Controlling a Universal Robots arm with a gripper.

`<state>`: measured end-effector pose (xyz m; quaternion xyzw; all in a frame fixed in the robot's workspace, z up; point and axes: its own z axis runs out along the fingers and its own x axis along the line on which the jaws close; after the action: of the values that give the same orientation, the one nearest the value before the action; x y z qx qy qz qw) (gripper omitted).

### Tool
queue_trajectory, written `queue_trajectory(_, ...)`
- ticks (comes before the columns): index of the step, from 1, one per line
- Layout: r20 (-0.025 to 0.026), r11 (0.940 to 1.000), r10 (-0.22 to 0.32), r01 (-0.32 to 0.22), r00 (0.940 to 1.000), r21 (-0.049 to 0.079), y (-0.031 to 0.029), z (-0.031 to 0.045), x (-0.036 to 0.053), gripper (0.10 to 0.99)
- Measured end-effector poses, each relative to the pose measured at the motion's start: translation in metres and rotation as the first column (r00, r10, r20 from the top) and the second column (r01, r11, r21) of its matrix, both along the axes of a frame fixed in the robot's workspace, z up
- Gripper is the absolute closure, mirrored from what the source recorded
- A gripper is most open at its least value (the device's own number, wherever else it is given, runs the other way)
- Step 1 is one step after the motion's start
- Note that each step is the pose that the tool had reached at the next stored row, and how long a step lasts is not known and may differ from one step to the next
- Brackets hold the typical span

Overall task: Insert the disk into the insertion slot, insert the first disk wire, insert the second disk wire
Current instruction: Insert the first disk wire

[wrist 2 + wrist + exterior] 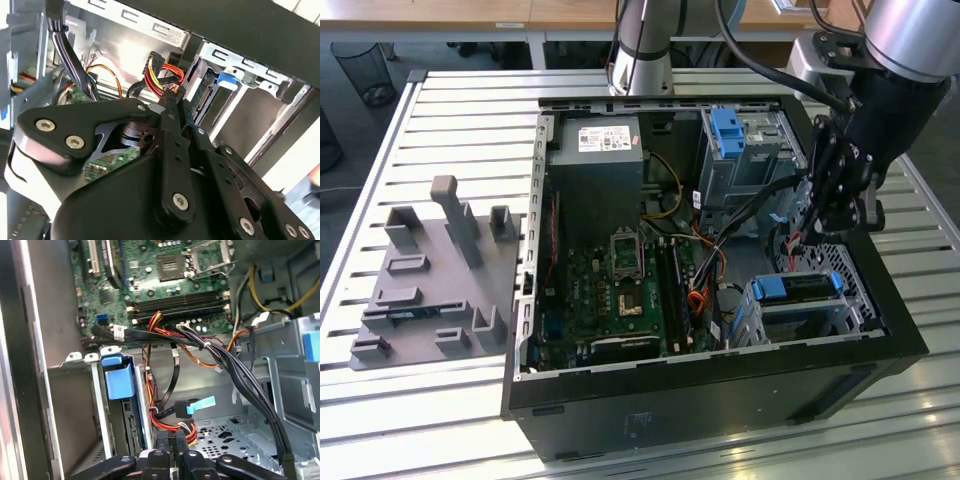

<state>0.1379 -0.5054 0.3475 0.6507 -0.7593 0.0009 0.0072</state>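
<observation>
The disk [798, 288], silver in a bright blue carrier, sits inside the insertion slot [760, 322], a low perforated metal bay at the case's front corner on the exterior view's right. In the first wrist view the blue carrier [118, 381] stands edge-on in the bay. My gripper [812, 232] hangs just behind the bay. Its fingers [173, 96] are pressed together at the end of a red, yellow and black disk wire [161, 75]. The same bundle [186, 430] lies beside the fingertips [165, 440]. A black wire with a light-blue tab [195, 406] hangs loose nearby.
A taller grey cage with a blue clip [728, 128] stands behind the gripper. Thick black cables [235, 370] cross above the bay. The motherboard [620, 290] and power supply [595, 165] fill the case's other half. A grey fixture plate [430, 280] lies outside on the slatted table.
</observation>
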Motion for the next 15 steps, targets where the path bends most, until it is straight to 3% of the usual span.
queue_trajectory(3, 0.0000, 0.9985, 0.054, -0.054, 0.9985, 0.000, 0.0000, -0.0004, 0.0000, 0.918)
queue_trajectory(9, 0.0018, 0.9901, 0.140, -0.140, 0.9901, 0.000, -0.0003, -0.0012, 0.0000, 0.918)
queue_trajectory(15, 0.0102, 0.9876, 0.157, -0.157, 0.9876, -0.001, -0.0081, -0.0018, -0.0030, 0.918)
